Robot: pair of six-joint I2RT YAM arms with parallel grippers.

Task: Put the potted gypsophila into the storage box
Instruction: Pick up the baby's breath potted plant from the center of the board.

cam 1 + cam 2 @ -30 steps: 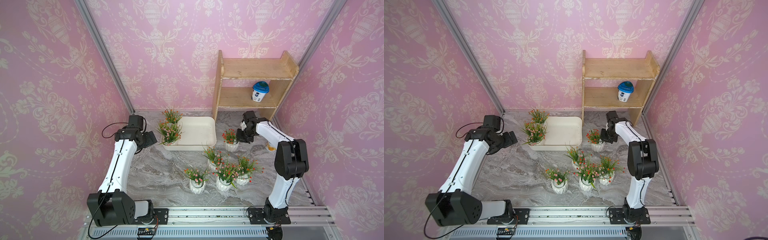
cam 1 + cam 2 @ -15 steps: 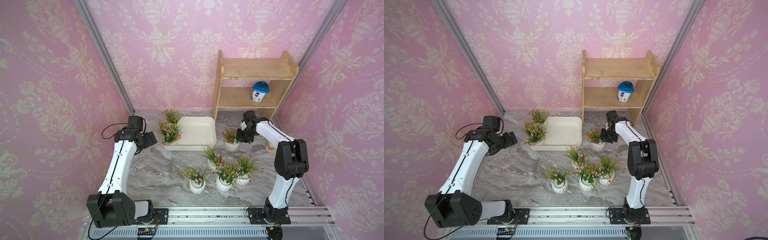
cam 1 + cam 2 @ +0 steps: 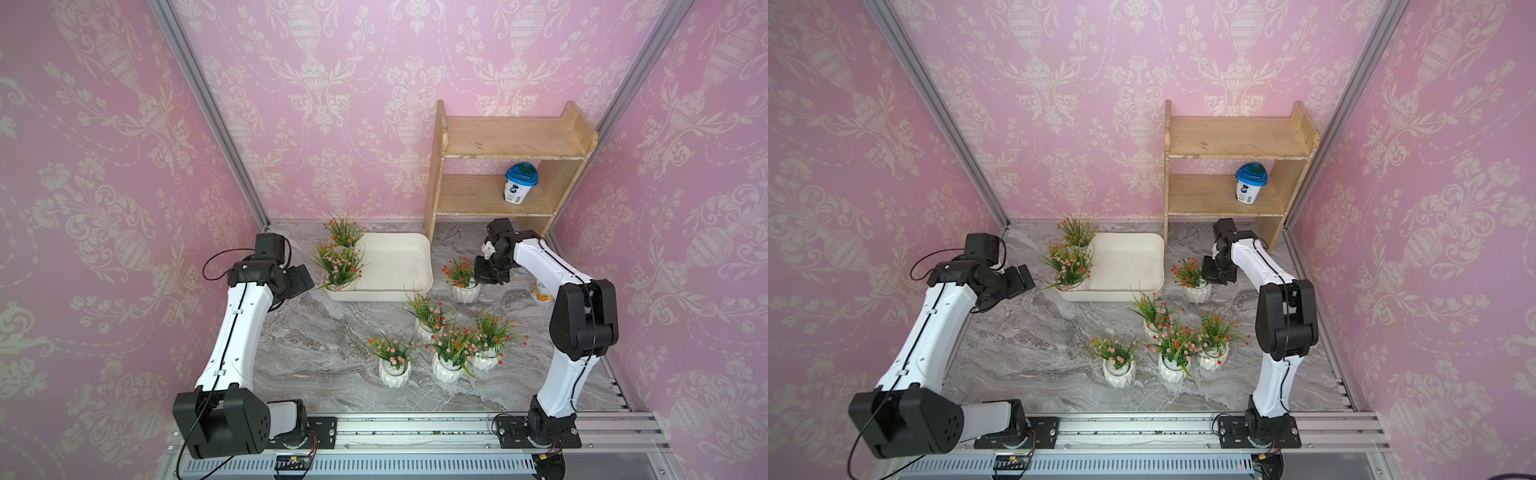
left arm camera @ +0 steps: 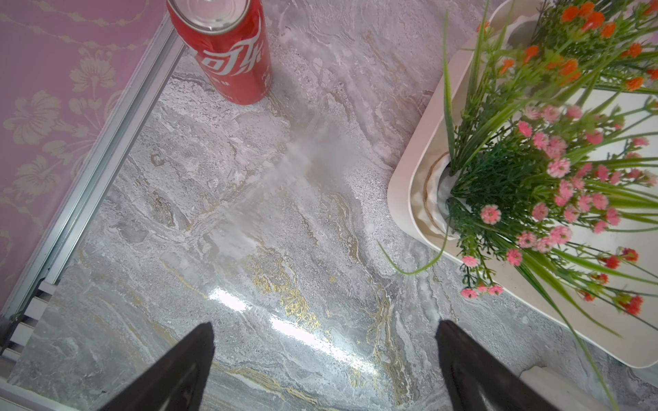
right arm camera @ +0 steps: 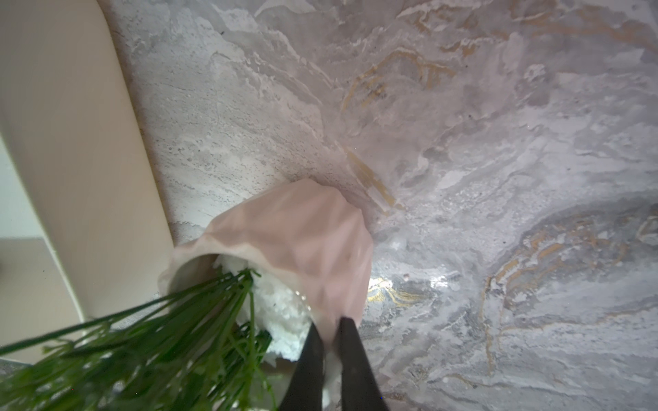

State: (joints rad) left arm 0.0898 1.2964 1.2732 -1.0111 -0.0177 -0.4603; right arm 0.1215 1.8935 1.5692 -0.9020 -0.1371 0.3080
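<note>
Nearest the arm bases, four potted gypsophila (image 3: pixel 451 361) stand close together on the marbled surface (image 3: pixel 324 353), their sprigs overlapping. Behind them, a fifth pot (image 3: pixel 464 291) with red blossoms sits just beside the right side of the storage box (image 3: pixel 374 296). The right gripper (image 5: pixel 329 325) is clenched on this pot's rim, one finger inside and one outside; whether the base rests on the surface cannot be told. Across from it, the left gripper (image 4: pixel 324 323) hangs released, jaws wide and holding nothing, over bare surface just beside the box's left side. Inside the box, a pink-flowered plant (image 3: pixel 338 266) fills the near left corner and an orange-flowered one (image 3: pixel 344 230) the far left corner. A red can (image 4: pixel 228 49) stands by the wall rail in the left wrist view. Farthest back, a wooden shelf (image 3: pixel 498 141) carries a blue-lidded cup (image 3: pixel 519 183) on its lower tier.
</note>
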